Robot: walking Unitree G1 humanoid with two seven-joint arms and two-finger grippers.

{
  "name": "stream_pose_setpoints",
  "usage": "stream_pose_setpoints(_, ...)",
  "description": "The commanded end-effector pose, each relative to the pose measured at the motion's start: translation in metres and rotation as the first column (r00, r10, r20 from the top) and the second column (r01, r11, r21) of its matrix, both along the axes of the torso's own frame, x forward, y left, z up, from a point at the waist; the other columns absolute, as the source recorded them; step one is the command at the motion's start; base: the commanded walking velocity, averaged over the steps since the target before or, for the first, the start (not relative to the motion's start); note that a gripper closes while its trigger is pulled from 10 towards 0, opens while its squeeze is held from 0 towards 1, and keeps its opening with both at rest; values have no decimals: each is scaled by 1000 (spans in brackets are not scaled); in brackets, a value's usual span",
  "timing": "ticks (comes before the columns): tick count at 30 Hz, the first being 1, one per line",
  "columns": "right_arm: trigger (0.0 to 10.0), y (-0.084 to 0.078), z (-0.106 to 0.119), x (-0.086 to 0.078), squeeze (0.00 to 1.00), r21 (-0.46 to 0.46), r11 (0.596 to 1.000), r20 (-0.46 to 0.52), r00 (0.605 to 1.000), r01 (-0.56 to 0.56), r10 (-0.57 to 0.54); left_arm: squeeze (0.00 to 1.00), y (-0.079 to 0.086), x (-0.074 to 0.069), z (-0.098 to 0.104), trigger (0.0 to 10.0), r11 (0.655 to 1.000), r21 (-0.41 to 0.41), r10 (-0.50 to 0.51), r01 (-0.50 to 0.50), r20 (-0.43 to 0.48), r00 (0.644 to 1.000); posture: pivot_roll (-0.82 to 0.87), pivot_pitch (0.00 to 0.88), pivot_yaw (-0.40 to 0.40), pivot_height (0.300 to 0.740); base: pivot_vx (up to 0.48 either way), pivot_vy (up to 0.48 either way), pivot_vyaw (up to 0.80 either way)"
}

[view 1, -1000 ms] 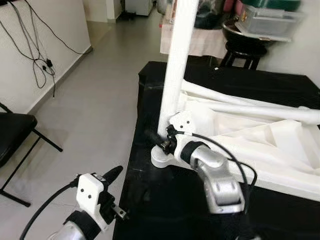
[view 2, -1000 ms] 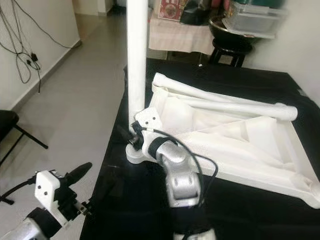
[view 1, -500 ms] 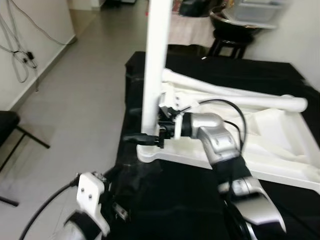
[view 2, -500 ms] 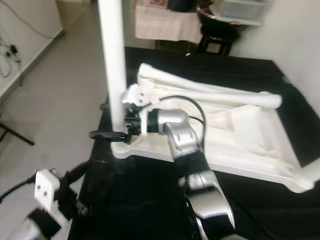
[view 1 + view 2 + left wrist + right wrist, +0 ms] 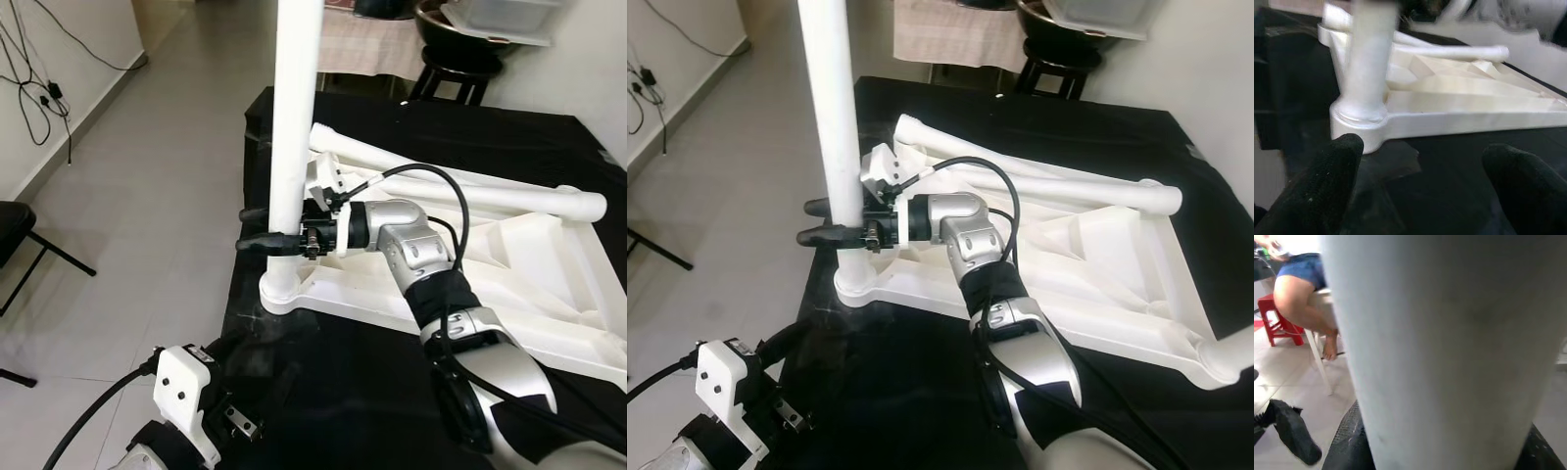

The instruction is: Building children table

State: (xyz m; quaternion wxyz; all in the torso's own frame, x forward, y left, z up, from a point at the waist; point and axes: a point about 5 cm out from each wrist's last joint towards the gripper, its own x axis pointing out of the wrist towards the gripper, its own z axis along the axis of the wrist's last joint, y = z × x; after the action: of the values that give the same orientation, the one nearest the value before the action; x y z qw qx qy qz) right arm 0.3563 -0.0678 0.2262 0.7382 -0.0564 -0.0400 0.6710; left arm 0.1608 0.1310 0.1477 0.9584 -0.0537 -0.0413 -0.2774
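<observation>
Looking down, I see the black surface point(image 5: 549, 147) carrying the upturned white tabletop point(image 5: 509, 264), with 1 white leg point(image 5: 294, 127) standing upright in its near-left corner socket. My right gripper point(image 5: 257, 227) clamps that leg; my left gripper point(image 5: 1420, 186) hovers low beside the surface edge, fingers point(image 5: 1327, 181) spread apart.

Head eyes: look forward and down from above; both share the white table leg point(image 5: 294, 117).
Left wrist: low, near the leg's base.
Right wrist: pressed close against the leg.
</observation>
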Motion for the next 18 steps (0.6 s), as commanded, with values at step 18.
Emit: stream_pose_setpoints(18, 0, -50, -74, -32, 0, -208, 395, -228, 349, 895, -909, 0, 15, 14, -11, 10000, 999, 34, 43, -42, -10, 999, -43, 45, -126, 740, 0, 0, 0)
